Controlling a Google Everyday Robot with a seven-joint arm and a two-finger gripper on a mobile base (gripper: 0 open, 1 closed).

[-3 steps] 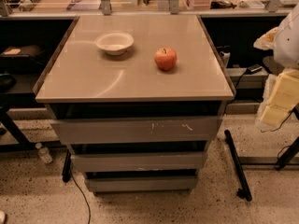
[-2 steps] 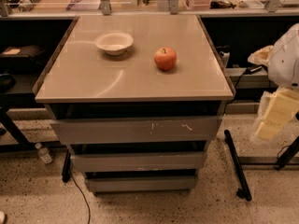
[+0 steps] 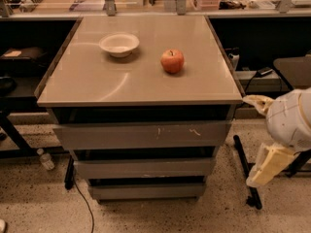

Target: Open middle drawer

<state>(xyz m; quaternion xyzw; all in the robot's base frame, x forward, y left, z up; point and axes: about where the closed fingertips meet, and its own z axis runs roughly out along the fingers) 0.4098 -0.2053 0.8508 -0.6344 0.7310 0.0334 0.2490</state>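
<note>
The cabinet has three grey drawer fronts stacked under its tan top. The middle drawer [image 3: 143, 168] is the plain, medium-width front, and it sits flush and shut. Above it is the wider front with white scratches [image 3: 141, 135]. Below it is the narrowest front [image 3: 146, 191]. My gripper [image 3: 261, 170] hangs at the right of the cabinet, a little above the height of its top and well apart from it. It shows as a cream part under the white rounded arm joint [image 3: 290, 119].
A white bowl [image 3: 119, 44] and a red apple [image 3: 172, 61] sit on the cabinet top [image 3: 97, 81]. A black stand leg [image 3: 244, 165] lies on the floor between the cabinet and my gripper. A small bottle [image 3: 46, 159] stands at the lower left. Dark shelves flank the cabinet.
My arm has dropped lower along the cabinet's right side, and the gripper has come down to a little above the height of the cabinet top. The drawers, bowl and apple have not moved.
</note>
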